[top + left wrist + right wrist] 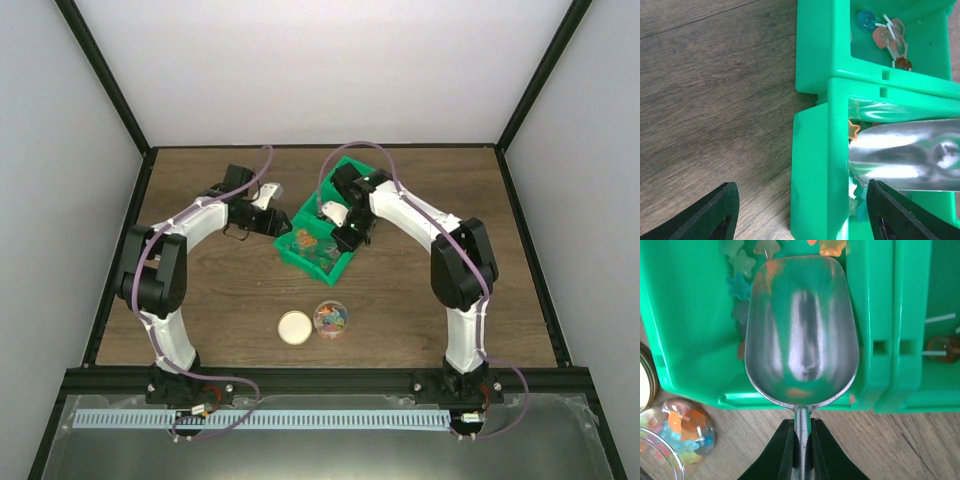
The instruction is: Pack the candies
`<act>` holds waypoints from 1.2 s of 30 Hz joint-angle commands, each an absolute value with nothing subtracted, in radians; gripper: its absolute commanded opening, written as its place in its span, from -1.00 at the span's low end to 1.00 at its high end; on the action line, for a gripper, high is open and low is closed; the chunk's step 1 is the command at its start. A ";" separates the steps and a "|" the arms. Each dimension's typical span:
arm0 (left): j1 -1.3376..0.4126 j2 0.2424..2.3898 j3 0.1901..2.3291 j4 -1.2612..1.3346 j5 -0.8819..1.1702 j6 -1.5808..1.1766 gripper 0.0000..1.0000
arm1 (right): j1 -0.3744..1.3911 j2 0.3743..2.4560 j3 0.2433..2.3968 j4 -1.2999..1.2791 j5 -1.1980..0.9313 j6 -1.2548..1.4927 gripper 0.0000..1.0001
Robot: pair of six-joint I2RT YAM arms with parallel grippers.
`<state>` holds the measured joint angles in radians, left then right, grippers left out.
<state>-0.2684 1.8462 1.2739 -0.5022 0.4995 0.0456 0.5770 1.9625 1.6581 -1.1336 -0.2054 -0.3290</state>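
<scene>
The candies (740,270) are small star-shaped sweets in mixed colours lying in the near compartment of a green bin (345,172). More candies fill the clear jar (330,319). My right gripper (802,440) is shut on the handle of a metal scoop (800,330), whose empty bowl sits over the candy compartment. My left gripper (802,220) is open, its jaws standing either side of the bin's left wall (815,165), with the scoop (910,155) to its right. In the top view the left gripper (270,208) is at the bin's left edge and the right gripper (342,228) is over the bin.
A tan round lid (294,327) lies next to the jar in front of the bin. The jar (670,440) shows at the lower left of the right wrist view. The bin's far compartment holds lollipops (887,35). Black frame rails edge the table.
</scene>
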 commanded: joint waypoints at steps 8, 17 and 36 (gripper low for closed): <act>-0.290 1.873 1.264 -0.485 0.533 0.055 -0.08 | 0.593 2.088 1.733 -1.095 -0.149 -0.282 -0.99; -0.303 1.889 1.258 -0.495 0.577 0.082 -0.45 | 0.600 2.067 1.606 -0.898 -0.185 -0.240 -0.99; -0.271 1.908 1.312 -0.534 0.587 0.101 -0.32 | 0.575 1.741 1.051 -0.172 -0.271 -0.257 -0.99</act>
<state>-0.2840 1.9083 1.2854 -0.5182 0.5529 0.0891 0.5877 1.7710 1.0958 -0.3233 -0.2764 -0.2481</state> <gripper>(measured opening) 0.310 0.087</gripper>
